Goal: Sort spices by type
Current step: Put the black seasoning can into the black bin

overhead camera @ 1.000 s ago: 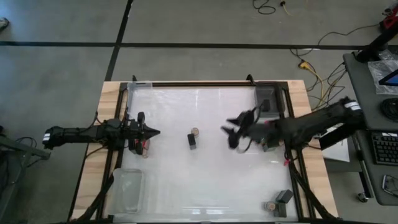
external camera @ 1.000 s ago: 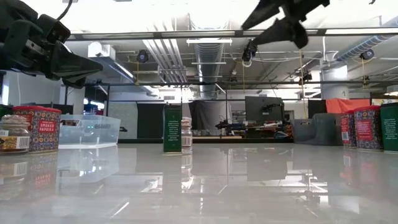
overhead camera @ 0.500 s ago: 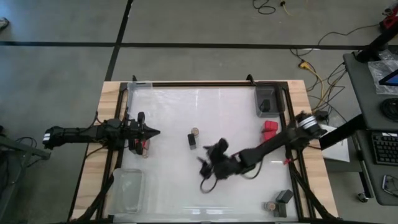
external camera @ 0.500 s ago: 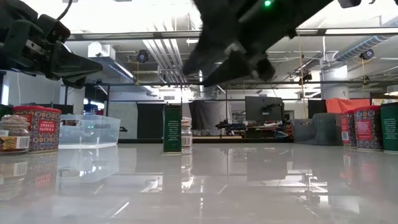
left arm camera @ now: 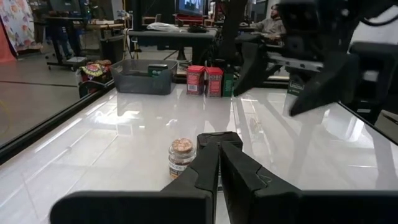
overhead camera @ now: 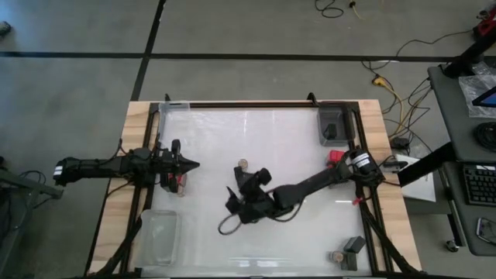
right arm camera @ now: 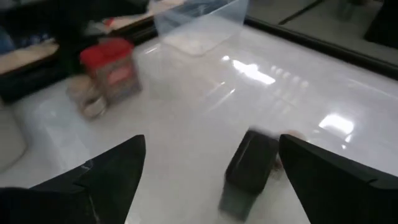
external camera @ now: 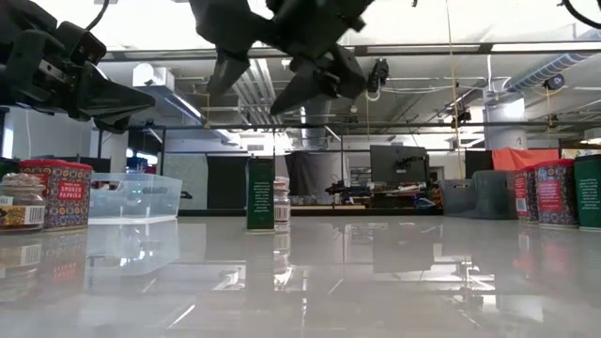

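Observation:
A black boxy spice container (right arm camera: 249,165) stands upright at the table's middle, with a round tan-topped jar (external camera: 281,202) close beside it. My right gripper (external camera: 268,80) hangs open above them. Its fingers straddle the box (external camera: 260,194) from higher up and touch nothing. In the high view the gripper (overhead camera: 240,186) covers the box, and only the jar (overhead camera: 242,163) shows. My left gripper (overhead camera: 190,164) waits shut and level at the table's left, above a red container and jar (overhead camera: 180,184).
Clear trays sit at the near left (overhead camera: 159,236) and far left (overhead camera: 174,107). A grey bin (overhead camera: 335,124) stands far right, with red containers (overhead camera: 335,161) in front of it. More containers (overhead camera: 349,249) stand at the near right corner. Open tabletop lies around the middle pair.
My right gripper has swept from the table's right side toward the middle. It swung first toward the near edge, then back over the black box and jar. It has come lower, tipped downward, and its fingers have spread wider. The spice containers have not moved.

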Controlling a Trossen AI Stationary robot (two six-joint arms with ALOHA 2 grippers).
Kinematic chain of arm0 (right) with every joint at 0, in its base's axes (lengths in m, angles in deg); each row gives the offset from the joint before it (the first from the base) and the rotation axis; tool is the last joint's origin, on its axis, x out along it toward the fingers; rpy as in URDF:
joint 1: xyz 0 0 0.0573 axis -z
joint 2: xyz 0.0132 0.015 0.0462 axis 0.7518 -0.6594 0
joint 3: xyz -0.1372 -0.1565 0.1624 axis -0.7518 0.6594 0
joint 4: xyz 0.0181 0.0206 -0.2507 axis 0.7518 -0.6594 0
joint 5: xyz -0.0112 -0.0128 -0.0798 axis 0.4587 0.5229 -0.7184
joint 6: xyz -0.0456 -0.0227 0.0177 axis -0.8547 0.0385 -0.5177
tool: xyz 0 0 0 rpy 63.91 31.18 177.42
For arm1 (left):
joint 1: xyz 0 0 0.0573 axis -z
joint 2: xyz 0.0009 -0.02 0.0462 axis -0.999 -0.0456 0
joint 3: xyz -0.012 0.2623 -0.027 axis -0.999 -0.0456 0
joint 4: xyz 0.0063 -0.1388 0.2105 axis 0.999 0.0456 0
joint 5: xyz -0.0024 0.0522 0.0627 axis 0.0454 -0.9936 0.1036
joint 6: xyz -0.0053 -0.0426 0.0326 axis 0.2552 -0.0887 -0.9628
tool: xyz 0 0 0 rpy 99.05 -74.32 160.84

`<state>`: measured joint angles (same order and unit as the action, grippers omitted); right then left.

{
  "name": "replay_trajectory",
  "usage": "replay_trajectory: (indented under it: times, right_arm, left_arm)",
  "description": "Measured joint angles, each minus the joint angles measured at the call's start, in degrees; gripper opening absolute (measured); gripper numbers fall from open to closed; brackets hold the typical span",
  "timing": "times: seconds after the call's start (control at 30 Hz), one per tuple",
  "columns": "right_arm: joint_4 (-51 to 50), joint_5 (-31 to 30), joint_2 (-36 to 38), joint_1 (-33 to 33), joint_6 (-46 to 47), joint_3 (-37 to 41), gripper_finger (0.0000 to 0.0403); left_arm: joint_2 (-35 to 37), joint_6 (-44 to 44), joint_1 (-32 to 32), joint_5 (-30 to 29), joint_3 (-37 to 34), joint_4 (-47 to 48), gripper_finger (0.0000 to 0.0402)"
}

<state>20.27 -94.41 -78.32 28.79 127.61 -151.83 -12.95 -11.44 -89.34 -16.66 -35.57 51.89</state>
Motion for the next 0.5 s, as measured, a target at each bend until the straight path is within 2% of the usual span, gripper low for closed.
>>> replay_trajectory:
  times: [0.13,0.27,0.43,0.5]
  right_arm:
    - [0.02,0.56,-0.02,1.76,1.36,-1.43,0.0360]
    - [-0.29,5.43,-0.11,3.95,7.27,-1.04,0.0360]
    - [-2.43,7.05,-0.46,5.72,10.28,-0.98,0.0360]
    - [-3.52,9.90,-0.94,6.77,12.13,-1.00,0.0360]
  left_arm:
    - [-0.02,-0.02,0.00,0.00,0.00,0.02,0.0000]
    - [-0.02,-0.01,-0.01,0.00,0.01,0.00,0.0000]
    - [-0.02,-0.01,0.00,0.00,0.01,0.00,0.0000]
    - [-0.03,-0.01,-0.01,0.00,0.01,-0.01,0.0000]
